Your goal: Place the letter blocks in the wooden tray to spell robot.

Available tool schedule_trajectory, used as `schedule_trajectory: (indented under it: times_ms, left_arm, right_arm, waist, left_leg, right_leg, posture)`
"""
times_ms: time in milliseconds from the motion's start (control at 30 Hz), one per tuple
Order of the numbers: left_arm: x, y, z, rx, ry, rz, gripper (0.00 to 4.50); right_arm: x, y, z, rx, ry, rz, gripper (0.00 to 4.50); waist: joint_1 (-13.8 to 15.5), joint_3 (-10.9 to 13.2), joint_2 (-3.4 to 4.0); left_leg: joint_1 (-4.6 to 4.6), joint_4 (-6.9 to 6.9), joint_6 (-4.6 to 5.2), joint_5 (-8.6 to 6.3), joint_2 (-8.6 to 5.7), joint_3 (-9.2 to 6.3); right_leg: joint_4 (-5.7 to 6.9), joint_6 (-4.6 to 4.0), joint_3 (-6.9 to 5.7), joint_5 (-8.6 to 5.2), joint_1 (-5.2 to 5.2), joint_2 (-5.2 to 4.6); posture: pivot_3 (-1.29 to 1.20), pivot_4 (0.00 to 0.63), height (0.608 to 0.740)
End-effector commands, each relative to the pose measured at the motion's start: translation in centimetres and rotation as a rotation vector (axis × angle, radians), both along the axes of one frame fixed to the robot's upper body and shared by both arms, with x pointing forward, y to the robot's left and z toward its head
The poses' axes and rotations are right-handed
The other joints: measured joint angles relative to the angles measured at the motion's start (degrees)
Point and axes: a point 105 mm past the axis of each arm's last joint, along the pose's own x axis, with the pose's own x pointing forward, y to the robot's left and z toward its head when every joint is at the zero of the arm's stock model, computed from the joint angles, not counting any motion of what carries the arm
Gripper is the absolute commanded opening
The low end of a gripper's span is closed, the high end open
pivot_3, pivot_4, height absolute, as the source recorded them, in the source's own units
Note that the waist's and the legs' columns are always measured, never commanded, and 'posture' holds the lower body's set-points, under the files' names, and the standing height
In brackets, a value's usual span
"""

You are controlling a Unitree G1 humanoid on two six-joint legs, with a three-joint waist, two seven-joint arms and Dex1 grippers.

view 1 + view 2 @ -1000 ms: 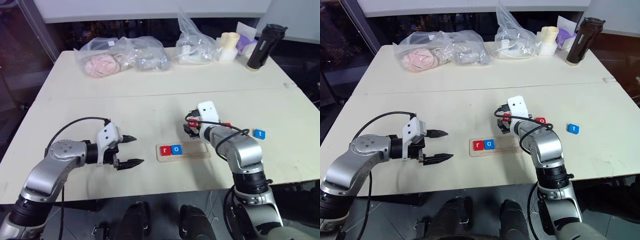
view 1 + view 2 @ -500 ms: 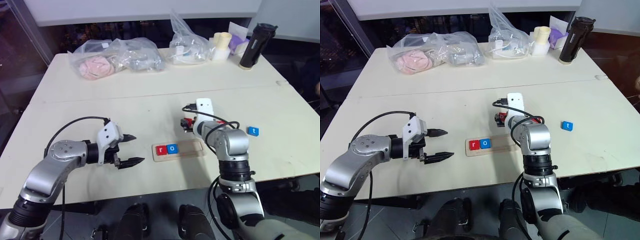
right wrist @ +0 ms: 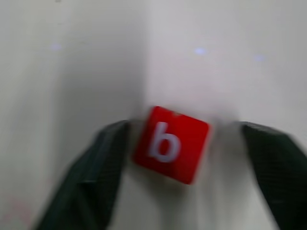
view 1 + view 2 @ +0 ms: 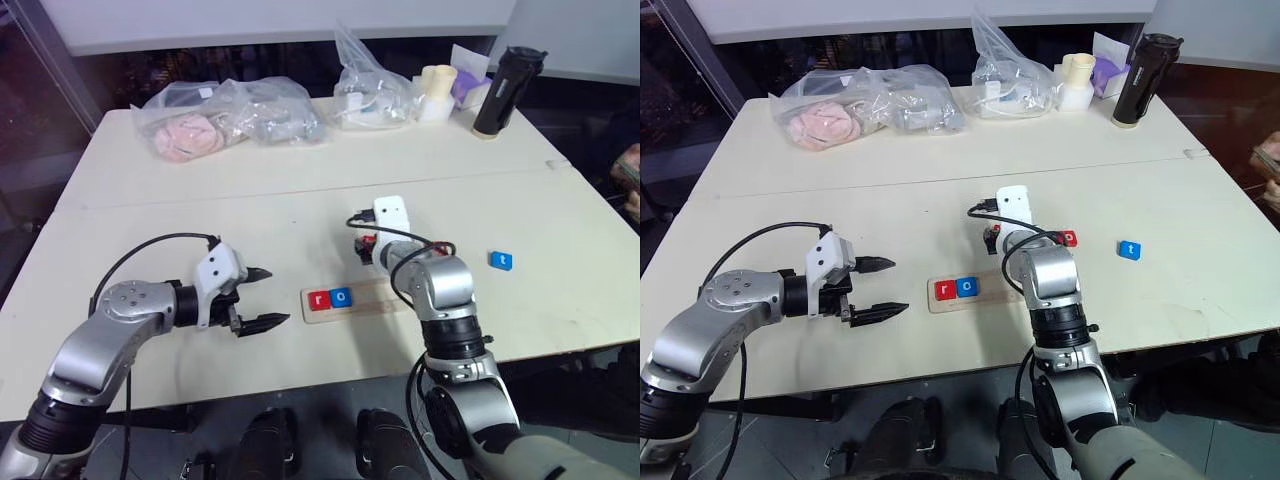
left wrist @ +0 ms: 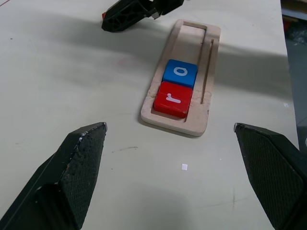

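– Right gripper (image 3: 184, 132) is reaching down to the desk (image 4: 200, 220) just beyond the wooden tray (image 4: 385, 293). Its jaws are standing either side of the red b block (image 3: 170, 151). One of the fingers (image 3: 103, 163) is just short of the block's edge and the other is showing a wider gap. Wrist view is smearing, but it isn't a grip yet.

– Left gripper (image 4: 277, 296)?

– Hanging wide open, holding nothing, over bare desk to the tray's left and pointing at it.

– Anything hidden?

– Right arm is covering the tray's right end in the head views. Another red block (image 4: 1069, 239) is peeking out beside that arm, letter unreadable. b is barely showing from the head.

– Tray contents?

– Red r block (image 4: 319, 299) is sitting at the left end, with the blue o block (image 4: 342, 296) touching it on the right. The groove past them is lying bare.

– Orientation?

– Tray's long axis is running left to right across the desk. Both letters are reading upright from the robot's side. b is sitting slightly tilted between the fingers.

– Remaining blocks?

– Blue t block (image 4: 501, 260) is lying alone, well right of the tray. Clear bags (image 4: 230, 115) are sitting at the far edge, contents hard to make out.
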Motion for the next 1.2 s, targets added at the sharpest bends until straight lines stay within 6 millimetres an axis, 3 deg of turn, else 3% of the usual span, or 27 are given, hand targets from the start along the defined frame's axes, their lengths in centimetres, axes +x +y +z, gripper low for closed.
schedule_trajectory:
  times_ms: [33,67,233,500,633,833,967,1200]
  left_arm:
    - [0.0,-0.4,0.7,-0.009,-0.041,-0.016,4.50]
    - [0.0,-0.4,0.7,-0.010,-0.041,-0.016,4.50]
    - [0.1,-0.5,0.6,-0.012,-0.037,-0.026,4.50]
    - [0.1,-0.9,0.4,-0.016,-0.033,-0.060,4.50]
    - [0.1,-1.2,0.0,-0.022,-0.026,-0.079,4.50]
    - [0.1,-1.2,-0.6,-0.024,-0.015,-0.098,4.50]
    - [0.3,-1.3,-0.9,-0.025,-0.013,-0.108,4.50]
    - [0.4,-1.1,-1.2,-0.024,-0.011,-0.115,4.50]
  right_arm:
    - [-0.1,-0.4,-1.0,0.004,0.048,-0.021,1.53]
    - [-0.1,-0.6,-1.0,0.010,0.054,-0.028,1.17]
    - [-0.8,-1.5,-0.7,0.029,0.071,-0.047,1.17]
    - [-2.9,-4.2,3.4,-0.024,-0.015,0.005,1.17]
    - [-5.8,-7.0,5.0,-0.066,-0.025,0.020,1.17]
    - [-9.0,-9.4,4.7,-0.092,-0.037,0.043,1.17]
    - [-11.2,-10.1,3.1,-0.095,0.004,0.047,1.17]
    - [-12.5,-10.5,0.2,-0.056,0.089,-0.020,1.17]
  waist:
    - [0.1,0.0,0.00]
    - [0.3,0.0,-0.01]
    - [0.5,0.0,-0.01]
    - [0.4,0.0,0.02]
    - [0.5,0.0,0.06]
    - [0.5,0.1,0.02]
    - [0.5,0.1,-0.01]
    - [0.6,0.1,-0.03]
  left_leg:
    - [0.01,0.00,0.00,0.00,0.00,0.00]
    - [0.01,0.00,-0.01,0.00,0.01,0.00]
    - [0.00,0.00,-0.04,-0.01,0.01,0.00]
    - [-0.35,-0.06,-0.02,0.00,-0.04,0.03]
    - [-0.39,-0.12,-0.01,0.00,-0.02,0.03]
    - [-0.39,-0.12,-0.03,-0.01,-0.01,0.04]
    - [-0.39,-0.12,-0.04,-0.02,0.00,0.04]
    - [-0.46,-0.12,-0.16,-0.09,0.07,0.04]
  right_leg:
    - [-0.01,-0.01,0.00,0.00,-0.01,0.00]
    - [-0.02,-0.02,0.00,0.00,-0.03,0.00]
    - [-0.13,-0.05,0.00,0.01,-0.06,-0.01]
    - [-0.14,-0.06,0.00,0.00,-0.15,-0.08]
    - [-0.11,-0.06,0.00,-0.01,-0.23,-0.05]
    - [-0.18,-0.10,-0.01,-0.06,-0.20,-0.06]
    - [-0.18,-0.20,-0.01,-0.12,-0.21,-0.07]
    - [-0.22,-0.25,-0.05,-0.15,-0.25,-0.09]
  posture:
    - [0.00,0.150,0.725]
    - [0.00,0.150,0.725]
    - [0.00,0.150,0.725]
    - [0.00,0.150,0.725]
    - [0.00,0.150,0.725]
    - [0.00,0.150,0.725]
    - [0.00,0.150,0.725]
    - [0.00,0.150,0.725]
